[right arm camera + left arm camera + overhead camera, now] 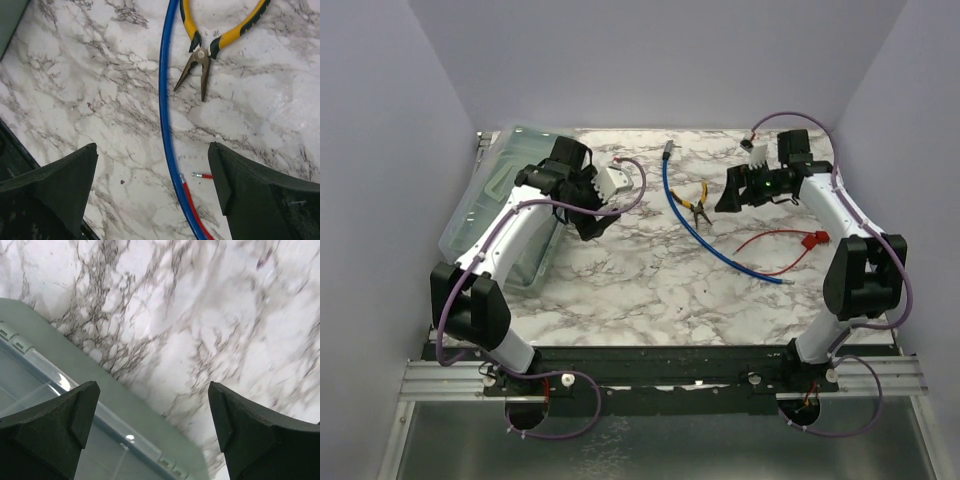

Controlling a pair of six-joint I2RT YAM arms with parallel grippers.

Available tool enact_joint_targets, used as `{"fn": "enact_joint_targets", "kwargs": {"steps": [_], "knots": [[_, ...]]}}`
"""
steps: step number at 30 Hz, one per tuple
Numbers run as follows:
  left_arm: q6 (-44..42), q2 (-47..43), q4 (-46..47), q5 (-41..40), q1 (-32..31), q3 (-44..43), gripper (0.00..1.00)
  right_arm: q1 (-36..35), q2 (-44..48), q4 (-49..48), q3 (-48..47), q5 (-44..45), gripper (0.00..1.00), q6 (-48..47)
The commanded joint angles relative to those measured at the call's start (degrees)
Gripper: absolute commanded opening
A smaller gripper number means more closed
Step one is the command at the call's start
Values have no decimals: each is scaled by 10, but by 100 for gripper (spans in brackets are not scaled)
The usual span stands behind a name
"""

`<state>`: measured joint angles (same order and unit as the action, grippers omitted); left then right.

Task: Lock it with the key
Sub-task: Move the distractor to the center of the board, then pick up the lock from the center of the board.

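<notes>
The left claw [152,401] is spread wide with nothing between its dark fingers [75,412]. It hangs over the rim of a clear plastic lidded storage box [70,367], where that rim meets the white, grey-veined marble tabletop [210,315]. The wrist view is blurred, and the box's contents cannot be made out. From above, this claw [588,224] is largely hidden under its own wrist and a looping purple cable [632,185]. The box [488,205] sits tilted against the left wall, partly covered by the arm. The right claw [152,160] is likewise released, its fingers [240,185] framing bare marble. A long blue cable [163,100] runs between them, its lower end cut off by the frame. Just beyond lie yellow-handled needle-nose pliers [202,55], jaws slightly parted and handles cropped at the top edge. A thin red wire [190,200] lies against the blue cable low in that view. In the top view the right claw [732,195] points toward the pliers [698,204], with the blue cable [705,235] sweeping across the tabletop [640,290] and the red wire [775,240] ending in a small red connector [815,238]. No view shows clearly where the key or the lock is.
</notes>
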<state>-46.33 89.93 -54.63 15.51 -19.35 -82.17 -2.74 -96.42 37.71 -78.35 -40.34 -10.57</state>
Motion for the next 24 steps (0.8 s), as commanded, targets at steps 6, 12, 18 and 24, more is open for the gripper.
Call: {"fn": "enact_joint_targets", "kwargs": {"steps": [6,12,18,24], "knots": [[369,-101,242,85,1,81,99,-122,-96,23,-82,115,83,-11],[445,-144,314,33,1,121,99,-175,-147,21,-85,139,74,-5],[453,-164,343,26,1,153,99,-198,-191,0,-94,176,70,5],[461,-180,364,29,1,164,99,-206,-227,-1,-116,218,67,8]]}}
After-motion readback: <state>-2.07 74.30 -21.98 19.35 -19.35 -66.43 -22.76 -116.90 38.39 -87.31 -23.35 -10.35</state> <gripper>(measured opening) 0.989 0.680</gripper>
